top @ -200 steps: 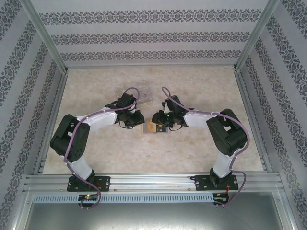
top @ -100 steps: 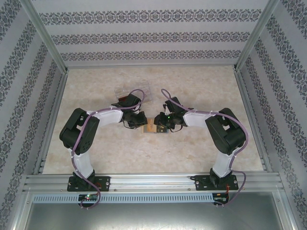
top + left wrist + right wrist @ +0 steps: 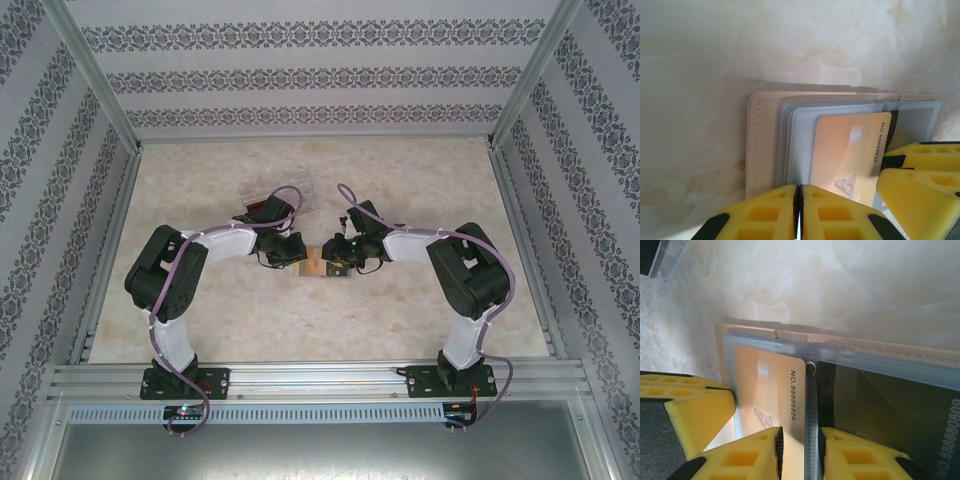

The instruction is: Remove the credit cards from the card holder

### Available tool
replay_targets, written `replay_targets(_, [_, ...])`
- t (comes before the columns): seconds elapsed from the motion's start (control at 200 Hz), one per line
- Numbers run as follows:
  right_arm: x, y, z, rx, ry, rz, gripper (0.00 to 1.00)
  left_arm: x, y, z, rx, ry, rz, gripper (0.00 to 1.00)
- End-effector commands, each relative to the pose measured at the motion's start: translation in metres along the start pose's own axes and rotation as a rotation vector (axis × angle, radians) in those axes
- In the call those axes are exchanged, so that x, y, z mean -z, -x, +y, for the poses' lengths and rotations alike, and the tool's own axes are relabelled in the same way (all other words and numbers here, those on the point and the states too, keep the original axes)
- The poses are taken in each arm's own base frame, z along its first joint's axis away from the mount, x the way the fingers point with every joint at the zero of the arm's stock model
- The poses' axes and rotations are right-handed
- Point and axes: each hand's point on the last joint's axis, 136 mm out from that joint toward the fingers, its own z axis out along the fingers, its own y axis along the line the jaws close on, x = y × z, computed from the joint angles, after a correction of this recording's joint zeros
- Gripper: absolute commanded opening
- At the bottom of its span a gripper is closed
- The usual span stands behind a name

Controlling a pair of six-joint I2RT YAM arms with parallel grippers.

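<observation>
- Beneath everything, the pale marbled surface (image 3: 400, 330), with the whole job gathered at its middle.
- Over that spot, the left arm (image 3: 165, 280) and right arm (image 3: 470, 270): elbows out, wrists folded inward, meeting head to head, probably so that one side steadies while the other draws.
- Behind the left wrist, a clear box (image 3: 305, 195) flat on the surface, apart from the work. No part in this step, by the look of it.
- Between the wrists, the card holder (image 3: 765, 140): open and flat, with a pale stitched outer border and grey-blue see-through sleeves stacked inside.
- At its near edge, the left tool (image 3: 797, 192): clenched, yellow fingers pressed together with no gap, set over the holder's rim. Likely there to pin the soft holder down; cannot tell whether any sleeve is nipped.
- Opposite, the right tool (image 3: 799, 435): fingers narrowly apart, straddling one long edge of a card and the sleeve seam beside it. Cannot tell whether gripping or only lined up.
- In the panel nearer the left tool, the orange-yellow card (image 3: 845, 145): glossy, with a printed number along one long edge and a pale logo near one end. Cannot tell whether inside its sleeve or on top of it.
- In the other panel, the dark card (image 3: 880, 405): under clear plastic, pale digits at its far end, seemingly well seated.
</observation>
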Motion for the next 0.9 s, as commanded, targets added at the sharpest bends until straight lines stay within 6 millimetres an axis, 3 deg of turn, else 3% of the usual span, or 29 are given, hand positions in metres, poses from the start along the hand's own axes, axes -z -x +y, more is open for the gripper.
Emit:
replay_targets(0.0, [-0.005,-0.001,0.0,0.013,0.017,0.02,0.27,-0.016,-0.022,0.035,0.024,0.125,0.081,0.13])
replay_targets(0.42, [-0.005,-0.001,0.003,0.008,0.049,0.024,0.15,-0.018,-0.024,0.038,0.028,0.132,0.087,0.13])
replay_targets(0.624, [0.011,0.003,-0.007,0.0,0.025,-0.032,0.05,-0.017,-0.024,0.038,0.03,0.136,0.083,0.14])
replay_targets(0.894, [0.033,0.002,-0.019,-0.003,0.036,-0.09,0.02,-0.015,-0.023,0.035,0.024,0.124,0.076,0.18])
